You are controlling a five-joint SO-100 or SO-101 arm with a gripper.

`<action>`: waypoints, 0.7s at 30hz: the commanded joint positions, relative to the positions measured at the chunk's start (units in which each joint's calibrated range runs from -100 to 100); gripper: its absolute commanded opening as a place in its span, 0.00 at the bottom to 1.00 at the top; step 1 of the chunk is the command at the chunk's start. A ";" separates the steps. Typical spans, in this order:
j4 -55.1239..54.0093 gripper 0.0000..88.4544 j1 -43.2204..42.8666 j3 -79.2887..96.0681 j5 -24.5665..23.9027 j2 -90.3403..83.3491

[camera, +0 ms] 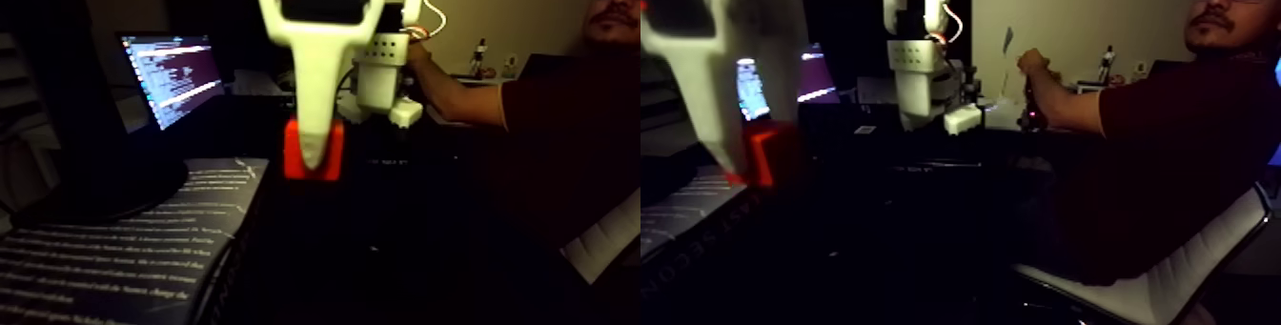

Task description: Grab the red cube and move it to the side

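The white gripper (315, 162) seems, in the dim fixed view, to pinch the red cube (313, 157) between its fingers, lifting it for carrying sideways.

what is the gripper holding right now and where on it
The gripper appears to hold the red cube: a white finger lies across its front face, red showing on both sides. The cube seems lifted, but the picture is too dark and blurred for certainty.
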 commanded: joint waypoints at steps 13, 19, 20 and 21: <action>8.83 0.02 9.59 -19.92 2.84 6.18; 4.36 0.02 12.17 -20.19 3.54 12.15; 4.02 0.02 12.25 -20.19 3.54 12.91; 3.94 0.02 12.33 -20.19 3.54 13.41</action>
